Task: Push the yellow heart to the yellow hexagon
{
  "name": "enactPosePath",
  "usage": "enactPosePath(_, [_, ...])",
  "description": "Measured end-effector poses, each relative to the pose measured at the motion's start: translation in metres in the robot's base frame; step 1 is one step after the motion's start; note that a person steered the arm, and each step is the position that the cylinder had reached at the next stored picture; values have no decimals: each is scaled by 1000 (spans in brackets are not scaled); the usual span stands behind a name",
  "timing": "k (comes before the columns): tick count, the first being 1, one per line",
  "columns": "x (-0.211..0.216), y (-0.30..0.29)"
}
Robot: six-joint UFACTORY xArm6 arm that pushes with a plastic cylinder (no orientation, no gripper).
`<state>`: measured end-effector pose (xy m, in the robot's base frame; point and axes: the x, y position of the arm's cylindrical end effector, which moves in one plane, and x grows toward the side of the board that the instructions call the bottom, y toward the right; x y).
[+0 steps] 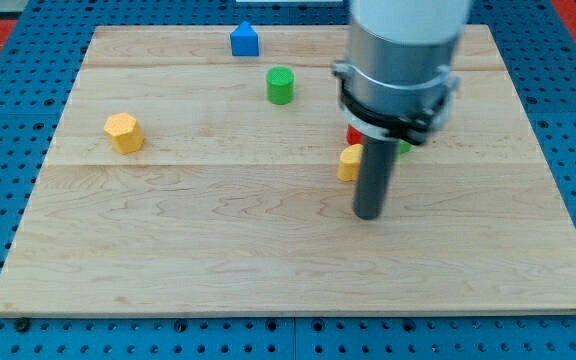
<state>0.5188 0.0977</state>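
My tip (369, 214) rests on the wooden board (218, 260). It is the blunt lower end of a straight dark rod with nothing to spread, press together or pinch, so it can only shove.

Just up from the tip and to the view's left of the rod sits the yellow heart (349, 162), touching or all but touching the rod's side; the rod hides its right edge, so I cannot tell if there is real contact. Only its rounded left part shows, and the heart shape is barely readable.

It looks like a small, stiff, solid block with a smooth matte skin, probably light, and likely to slide easily on the board and to spin if struck off-centre. There is no taking hold of it. The place to bear on it is the middle of the side turned away from the target, the view's right side, which calls for the tip to get round behind it.

Behind the rod, a red block (353, 134) and a green block (404, 146) peep out as slivers, shapes hidden, close to the heart.

Further toward the view's top left stands a green cylinder (280, 85), and beyond it a blue block (244, 40) with a peaked top.

Well away to the view's left lies the yellow hexagon (123, 132), faceted and flat-topped, with open board between it and the heart. The board is pale, fine-grained planking.
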Motion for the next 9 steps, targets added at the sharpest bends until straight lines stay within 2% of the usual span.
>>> enactPosePath(1, [-16, 43])
enactPosePath(3, [-62, 0])
enactPosePath(5, [-113, -114])
enactPosePath(6, [-116, -115])
enactPosePath(7, [-119, -208])
enactPosePath(8, [-129, -272])
enactPosePath(9, [-113, -256])
